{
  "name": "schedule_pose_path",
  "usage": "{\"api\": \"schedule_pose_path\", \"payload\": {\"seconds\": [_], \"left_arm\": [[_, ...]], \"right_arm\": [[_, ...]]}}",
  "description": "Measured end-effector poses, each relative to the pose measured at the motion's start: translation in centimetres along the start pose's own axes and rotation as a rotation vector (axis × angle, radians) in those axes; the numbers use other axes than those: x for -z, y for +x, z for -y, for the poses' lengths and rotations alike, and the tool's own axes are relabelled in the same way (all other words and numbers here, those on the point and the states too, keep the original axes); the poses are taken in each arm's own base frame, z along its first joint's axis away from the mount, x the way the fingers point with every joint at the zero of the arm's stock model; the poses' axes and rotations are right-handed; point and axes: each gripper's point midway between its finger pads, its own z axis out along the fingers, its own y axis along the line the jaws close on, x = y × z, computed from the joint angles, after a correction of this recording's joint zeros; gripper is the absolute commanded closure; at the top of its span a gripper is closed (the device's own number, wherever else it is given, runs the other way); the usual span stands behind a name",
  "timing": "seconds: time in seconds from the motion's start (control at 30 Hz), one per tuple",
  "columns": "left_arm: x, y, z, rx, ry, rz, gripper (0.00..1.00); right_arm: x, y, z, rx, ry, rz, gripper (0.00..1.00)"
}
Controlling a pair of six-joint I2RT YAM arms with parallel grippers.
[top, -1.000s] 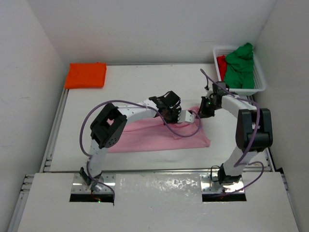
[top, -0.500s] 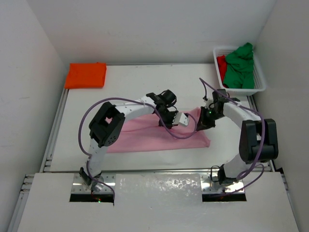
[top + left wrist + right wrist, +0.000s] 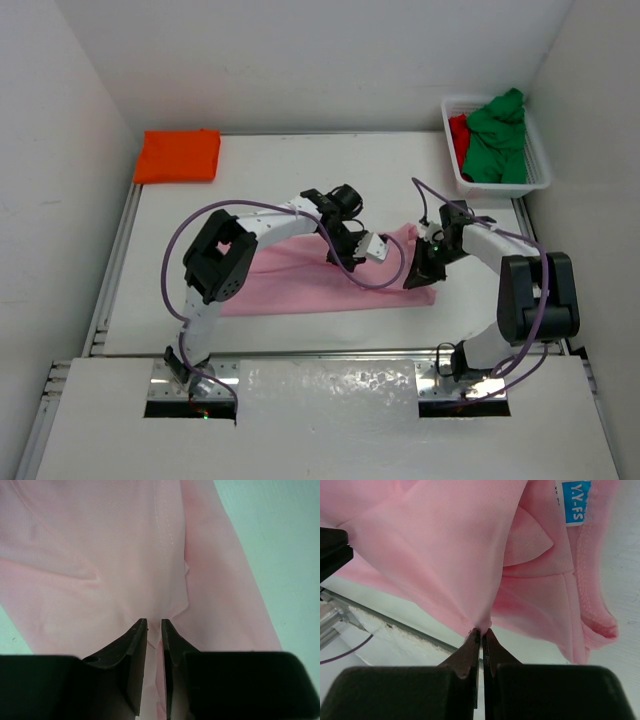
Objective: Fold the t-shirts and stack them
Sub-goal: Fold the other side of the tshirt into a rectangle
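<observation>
Pinching a fold of the pink shirt (image 3: 290, 290) spread on the table (image 3: 300, 180), the right gripper (image 3: 481, 631) is clamped tight, the left gripper (image 3: 154, 624) sits barely parted around a crease, perhaps gripping it, so a lone pull could skew the fold.

Arms (image 3: 275, 228): white links, blocky black joints.
Cables (image 3: 170, 255): purple, one along each arm.
Left gripper (image 3: 154, 625): black tapered fingers.
Right gripper (image 3: 481, 632): same black wedges.
Bases (image 3: 160, 388): shiny metal plates, 6 o'clock.
</observation>
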Motion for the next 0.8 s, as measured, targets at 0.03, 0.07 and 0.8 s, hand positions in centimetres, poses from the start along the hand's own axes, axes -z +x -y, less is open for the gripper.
{"api": "schedule_pose_path", "payload": {"seconds": [0.03,0.07,0.8], "left_arm": [[0.0,0.0,0.0,-0.001,0.001,0.003,0.82],[0.0,-0.1,0.0,-0.002,0.002,0.003,0.82],[0.7,-0.4,1.3,0.084,0.036,-0.015,0.49]], "right_arm": [[-0.1,0.2,0.1,-0.001,0.001,-0.003,1.00],[-0.1,0.4,0.1,-0.003,0.001,-0.005,1.00],[6.1,-7.3,-1.5,0.139,0.113,0.372,0.55]]}}
